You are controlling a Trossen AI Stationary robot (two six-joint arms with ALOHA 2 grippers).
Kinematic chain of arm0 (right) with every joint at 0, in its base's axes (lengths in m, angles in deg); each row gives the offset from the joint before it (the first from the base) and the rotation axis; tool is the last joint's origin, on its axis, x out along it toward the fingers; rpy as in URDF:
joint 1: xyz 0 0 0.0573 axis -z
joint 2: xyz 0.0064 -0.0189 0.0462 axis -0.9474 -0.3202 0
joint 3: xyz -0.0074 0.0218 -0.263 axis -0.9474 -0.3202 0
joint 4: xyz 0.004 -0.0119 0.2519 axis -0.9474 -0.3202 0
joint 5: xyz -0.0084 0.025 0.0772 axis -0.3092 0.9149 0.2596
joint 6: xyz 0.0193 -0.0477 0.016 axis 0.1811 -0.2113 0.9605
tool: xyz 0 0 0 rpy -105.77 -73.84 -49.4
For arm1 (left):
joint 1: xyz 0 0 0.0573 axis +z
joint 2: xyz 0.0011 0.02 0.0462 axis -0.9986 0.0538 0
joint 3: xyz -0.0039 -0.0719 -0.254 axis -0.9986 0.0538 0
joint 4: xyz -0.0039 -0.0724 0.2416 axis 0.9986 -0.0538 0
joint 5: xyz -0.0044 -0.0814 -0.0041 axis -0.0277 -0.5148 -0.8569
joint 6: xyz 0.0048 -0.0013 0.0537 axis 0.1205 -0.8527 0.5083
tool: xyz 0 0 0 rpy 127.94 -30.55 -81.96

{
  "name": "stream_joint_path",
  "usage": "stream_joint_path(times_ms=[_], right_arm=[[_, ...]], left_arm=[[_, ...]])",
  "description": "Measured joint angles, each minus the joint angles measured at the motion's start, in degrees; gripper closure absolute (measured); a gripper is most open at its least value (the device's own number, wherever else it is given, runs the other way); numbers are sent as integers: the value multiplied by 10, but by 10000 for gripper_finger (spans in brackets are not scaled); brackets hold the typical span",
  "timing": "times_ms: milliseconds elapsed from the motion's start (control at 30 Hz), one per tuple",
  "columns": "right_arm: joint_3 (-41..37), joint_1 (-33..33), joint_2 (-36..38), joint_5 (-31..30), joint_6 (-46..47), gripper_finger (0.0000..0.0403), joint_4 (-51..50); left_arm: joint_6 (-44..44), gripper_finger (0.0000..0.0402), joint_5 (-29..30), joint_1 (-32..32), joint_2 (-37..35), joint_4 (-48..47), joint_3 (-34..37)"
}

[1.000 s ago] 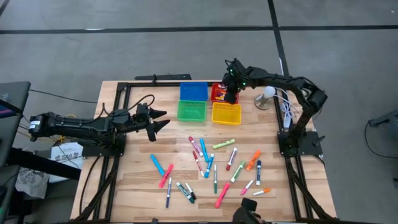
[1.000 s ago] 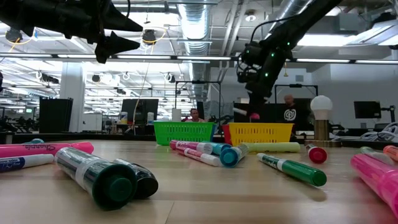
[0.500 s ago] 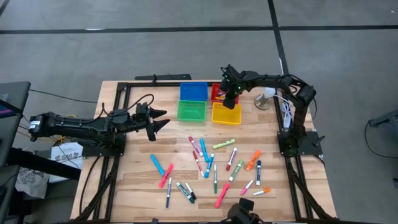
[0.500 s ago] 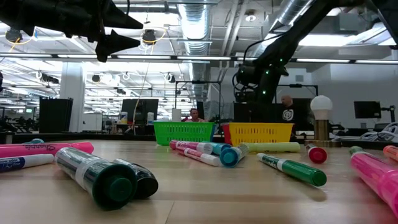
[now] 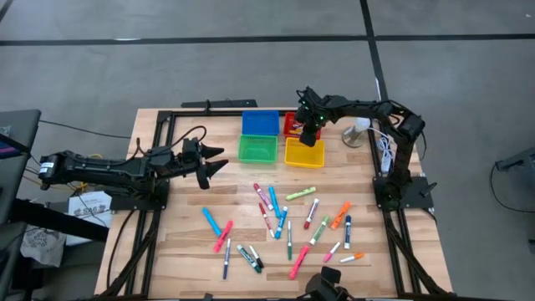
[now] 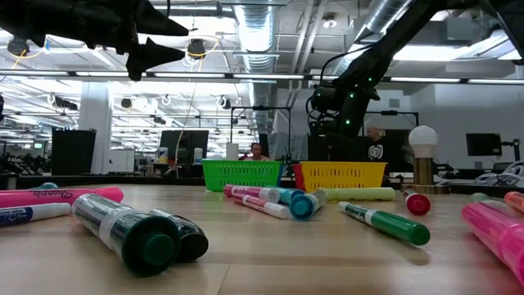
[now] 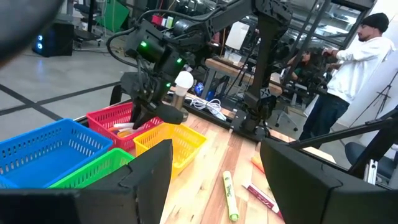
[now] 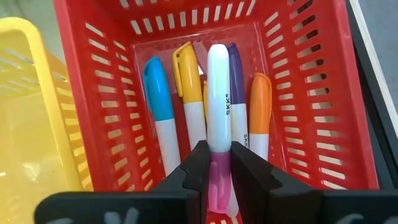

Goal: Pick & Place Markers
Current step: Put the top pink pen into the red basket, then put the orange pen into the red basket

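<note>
A robotics lab or open workshop: exposed ceiling ducts [image 6: 255, 33], rows of strip lights, monitors [image 6: 182, 144] on desks behind the wooden surface [image 5: 184, 226], and people [image 7: 348, 74] at workstations.

Two dark jointed arms, green lights glowing on the right one [image 5: 368, 107].

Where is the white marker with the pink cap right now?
The white marker with the pink cap is pinched in the right gripper, down inside the red plastic basket at the table's far side, beside the yellow basket.

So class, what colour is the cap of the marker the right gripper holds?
Pink, on a white-barrelled marker; the right wrist view shows it best.
</note>
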Motion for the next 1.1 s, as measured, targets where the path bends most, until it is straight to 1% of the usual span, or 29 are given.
stream_joint_path(times_ms=[200,500,1100], right_arm=[[0,0,0,0,0,352,0],[0,0,0,0,0,323,-7],[0,-1,2,0,0,321,-33]], left_arm=[[0,160,0,0,0,3,0],[0,160,0,0,0,4,0],[0,160,0,0,0,4,0]])
